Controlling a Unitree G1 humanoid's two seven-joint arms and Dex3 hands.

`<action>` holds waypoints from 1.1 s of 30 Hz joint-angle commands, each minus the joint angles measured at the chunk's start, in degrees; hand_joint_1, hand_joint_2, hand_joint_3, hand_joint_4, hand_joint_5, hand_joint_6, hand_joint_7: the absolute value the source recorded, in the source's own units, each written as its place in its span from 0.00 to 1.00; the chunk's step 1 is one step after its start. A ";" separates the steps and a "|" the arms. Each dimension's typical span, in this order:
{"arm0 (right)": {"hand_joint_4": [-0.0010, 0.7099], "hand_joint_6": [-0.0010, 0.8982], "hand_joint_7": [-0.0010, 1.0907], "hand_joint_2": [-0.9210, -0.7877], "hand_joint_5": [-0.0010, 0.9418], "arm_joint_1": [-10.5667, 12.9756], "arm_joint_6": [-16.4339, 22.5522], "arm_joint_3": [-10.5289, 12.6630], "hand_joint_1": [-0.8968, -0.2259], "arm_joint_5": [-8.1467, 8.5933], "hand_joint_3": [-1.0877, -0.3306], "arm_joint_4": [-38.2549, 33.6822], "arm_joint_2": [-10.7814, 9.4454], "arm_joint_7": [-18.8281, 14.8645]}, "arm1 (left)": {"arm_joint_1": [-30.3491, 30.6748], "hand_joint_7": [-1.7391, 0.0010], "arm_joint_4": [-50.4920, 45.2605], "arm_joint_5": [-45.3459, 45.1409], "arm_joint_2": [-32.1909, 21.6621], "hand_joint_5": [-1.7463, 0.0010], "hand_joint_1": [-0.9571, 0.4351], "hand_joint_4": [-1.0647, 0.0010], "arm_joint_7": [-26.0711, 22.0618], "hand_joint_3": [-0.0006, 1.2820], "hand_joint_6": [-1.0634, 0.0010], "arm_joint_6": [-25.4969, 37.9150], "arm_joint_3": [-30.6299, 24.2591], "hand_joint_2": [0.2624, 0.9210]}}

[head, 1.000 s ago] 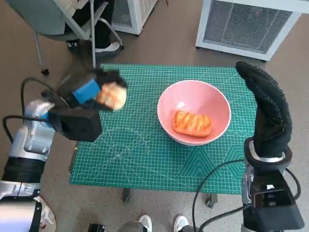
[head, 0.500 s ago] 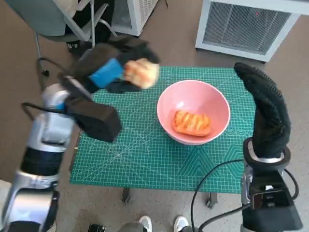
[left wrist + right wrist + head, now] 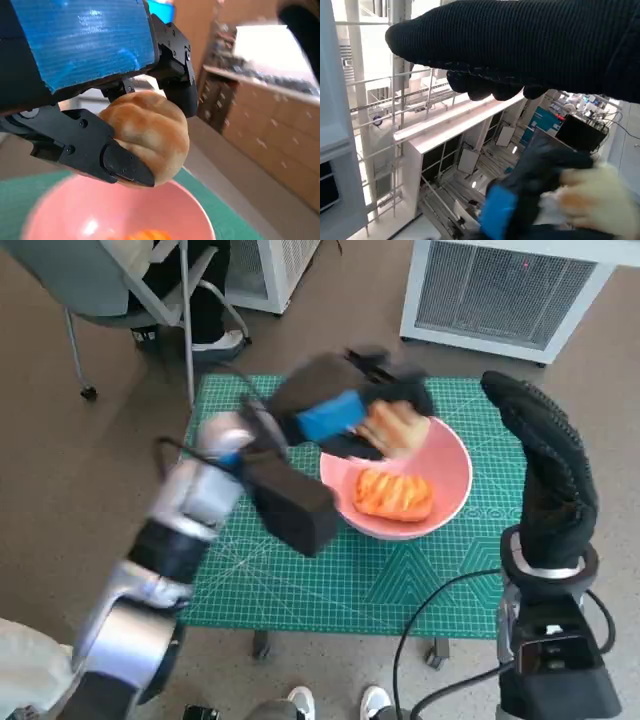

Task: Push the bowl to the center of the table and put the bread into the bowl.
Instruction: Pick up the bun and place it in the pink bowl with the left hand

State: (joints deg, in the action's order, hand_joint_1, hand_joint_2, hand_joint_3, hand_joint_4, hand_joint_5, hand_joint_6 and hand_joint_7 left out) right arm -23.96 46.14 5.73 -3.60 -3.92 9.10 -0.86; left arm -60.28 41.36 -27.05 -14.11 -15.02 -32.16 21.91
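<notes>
- Holding a bread roll (image 3: pixel 392 426) in our left hand (image 3: pixel 345 415), we have it over the far-left rim of the bowl (image 3: pixel 450 465); the fingers (image 3: pixel 120 162) close round it from both sides, which keeps it from dropping short of the rim.
- We grip the roll from the side, so its underside hangs free over the bowl; the left wrist view shows pink bowl directly beneath the roll. We judge a simple release would land it inside.
- We note the bowl sits on the green mat (image 3: pixel 290 580), near the middle and a little toward the right. We judge the push step done.
- We see one orange-glazed bread (image 3: pixel 395 494) already lying in the bowl's bottom. The roll in hand is paler; it would be the second piece.
- We keep the right hand (image 3: pixel 545 470) raised off the table just right of the bowl, fingers extended together, holding nothing. We judge it parked there to stay out of the left arm's path.
- We flag one risk: the roll is over the rim side, not the centre, so an early release might strike the rim.
- Off the table, a chair (image 3: pixel 110 290) and a white unit (image 3: pixel 510 295) stand beyond the far edge.
</notes>
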 commanded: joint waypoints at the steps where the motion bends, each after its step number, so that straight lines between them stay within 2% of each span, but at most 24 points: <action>1: 0.60 0.13 0.69 0.00 0.00 1.90 -0.26 0.40 0.76 -0.17 0.74 0.54 0.11 0.30 | -2.92 0.25 7.96 -2.49 2.09 0.29 0.69 0.47 2.25 0.13 0.50 -2.46 2.22 1.00; 4: 0.60 0.12 0.69 0.00 0.00 2.33 -0.39 0.67 0.75 0.02 0.75 0.89 0.23 0.24 | -3.79 0.18 10.80 -3.54 3.02 0.22 0.69 0.58 0.31 0.21 0.61 -1.08 3.70 1.00; 5: 0.60 0.13 0.69 0.00 0.00 2.45 -0.38 0.76 0.75 0.07 0.75 0.94 0.28 0.23 | -4.02 0.36 11.41 -3.92 3.25 0.41 0.67 0.65 -0.34 0.19 0.66 -0.50 4.18 0.98; 6: 0.60 0.13 0.69 0.00 0.00 2.59 -0.38 0.87 0.75 0.10 0.75 1.01 0.32 0.21 | -4.26 0.45 12.01 -4.17 3.53 0.51 0.66 0.65 -1.32 0.17 0.66 0.28 4.66 0.99; 7: 0.61 0.13 0.69 0.00 0.00 2.68 -0.39 0.94 0.75 0.12 0.75 1.07 0.34 0.20 | -4.43 0.61 12.44 -4.30 3.73 0.68 0.64 0.66 -1.97 0.13 0.65 0.78 4.97 0.99; 8: 0.61 0.13 0.69 0.00 0.00 2.81 -0.42 1.03 0.75 0.12 0.75 1.22 0.34 0.19 | -4.55 0.72 12.73 -4.25 3.97 0.79 0.63 0.67 -3.02 0.11 0.64 1.58 5.15 0.99; 9: 0.61 0.13 0.69 0.00 0.00 2.92 -0.44 1.09 0.74 0.13 0.75 1.31 0.34 0.18 | -4.63 0.79 12.92 -4.21 4.14 0.87 0.60 0.70 -3.75 0.10 0.65 2.13 5.26 1.00; 12: 0.61 0.13 0.68 0.00 0.00 3.25 -0.36 1.33 0.74 0.07 0.76 1.58 0.36 0.22 | -4.31 0.89 12.25 -3.81 4.06 0.96 0.54 0.77 -6.39 0.08 0.69 3.90 5.31 1.00; 15: 0.61 0.13 0.68 0.00 0.00 3.47 -0.32 1.68 0.74 -0.14 0.76 1.64 0.44 0.35 | -3.47 0.94 10.87 -2.97 3.78 0.98 0.49 0.82 -7.54 0.08 0.71 4.65 4.62 1.00; 19: 0.61 0.14 0.67 0.00 0.00 3.71 -0.20 2.14 0.73 -0.66 0.76 1.72 0.49 0.65 | -1.92 0.96 9.61 -0.87 3.49 0.99 0.47 0.85 -7.05 0.07 0.72 4.08 2.66 1.00; 25: 0.61 0.14 0.67 0.00 0.00 3.57 0.42 2.80 0.73 -1.01 0.76 0.62 0.49 0.97 | 0.43 0.98 8.74 4.52 2.89 1.00 0.45 0.88 -6.89 0.06 0.75 0.74 -1.18 1.00; 29: 0.61 0.15 0.66 0.00 0.00 3.05 0.54 2.91 0.73 -0.67 0.76 -0.22 0.58 0.94 | 2.34 0.99 9.16 8.55 2.59 1.00 0.41 0.90 -5.73 0.07 0.78 -4.36 -4.23 1.00; 33: 0.61 0.15 0.66 0.00 0.00 2.53 0.43 2.80 0.73 -0.11 0.76 -0.88 0.70 0.70 | 4.68 0.99 8.99 12.71 2.41 1.00 0.38 0.90 -4.94 0.13 0.80 -9.07 -7.66 1.00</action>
State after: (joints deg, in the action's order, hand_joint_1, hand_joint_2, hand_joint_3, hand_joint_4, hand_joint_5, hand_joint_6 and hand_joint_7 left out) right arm -21.56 46.87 8.41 -4.34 -3.60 9.21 -0.16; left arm -57.91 50.63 -17.48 -11.03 -20.84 -37.88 16.83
